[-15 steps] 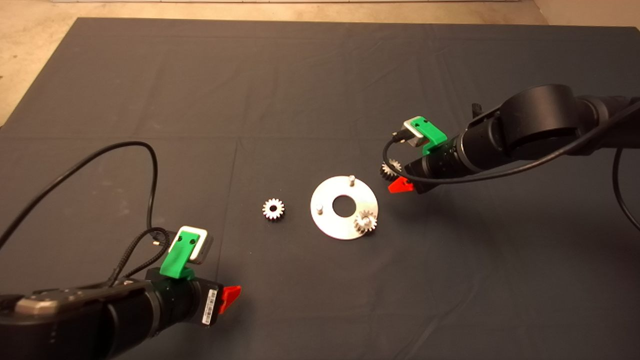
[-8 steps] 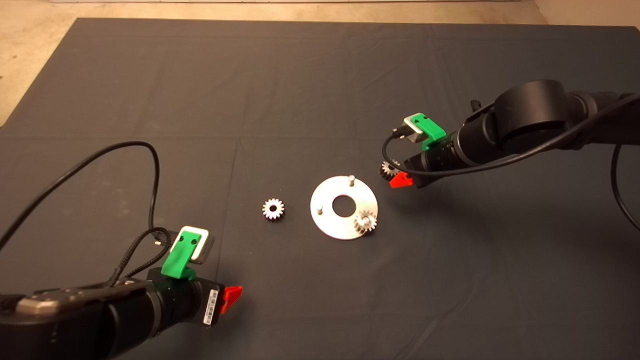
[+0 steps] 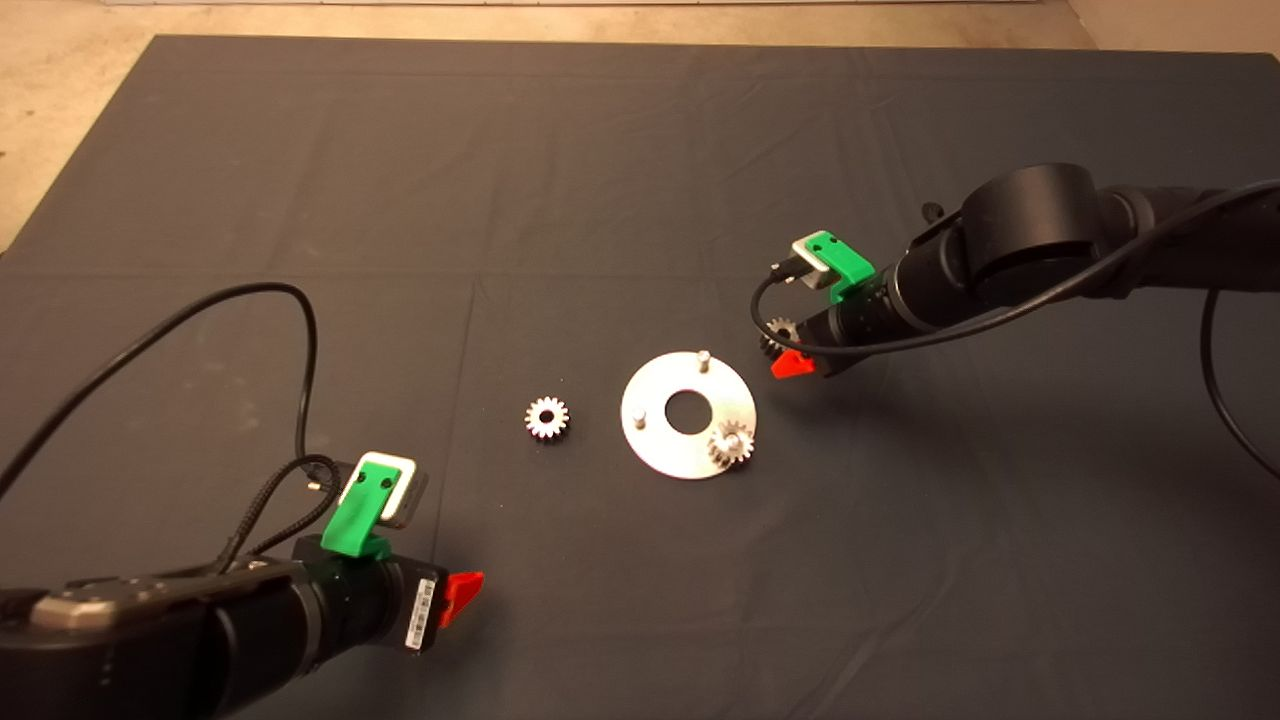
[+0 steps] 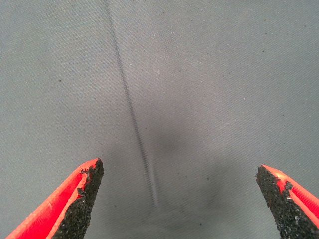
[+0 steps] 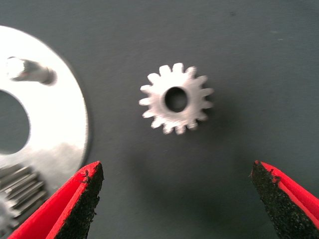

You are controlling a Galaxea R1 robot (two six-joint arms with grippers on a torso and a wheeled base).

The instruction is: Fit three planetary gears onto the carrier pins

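The right gripper (image 3: 790, 355) hangs over the mat (image 3: 600, 180) just off the far-right rim of the disc (image 3: 660, 450). In the head view it hides only part of a gear (image 3: 774, 335), most of which still shows. The right wrist view shows that gear (image 5: 175, 99) whole, lying flat on the mat, apart from the disc (image 5: 60, 134) and untouched. The 2 red fingers (image 5: 75, 201) stand wide apart with nothing between them, the gear lying ahead of the tips.

That wrist view also shows 1 bare pin (image 5: 27, 70) standing on the disc and the teeth of a seated gear (image 5: 20, 191) at the picture's edge. The head view gives the full layout: 3 pins, the far pin (image 3: 704, 357) and the left pin (image 3: 640, 418) bare, the near-right one carrying a gear (image 3: 731, 444). A 3rd gear (image 3: 547, 417) lies flat on the mat left of the disc, well clear of it.

The left gripper (image 3: 462, 596) waits at the lower left of the mat, far from every part. Its wrist view shows only bare mat (image 4: 199, 74) with a thin crease, the fingers (image 4: 82, 196) spread wide and empty.

Open mat surrounds the disc on every side, with wide room toward the far edge, where pale floor (image 3: 60, 100) begins.
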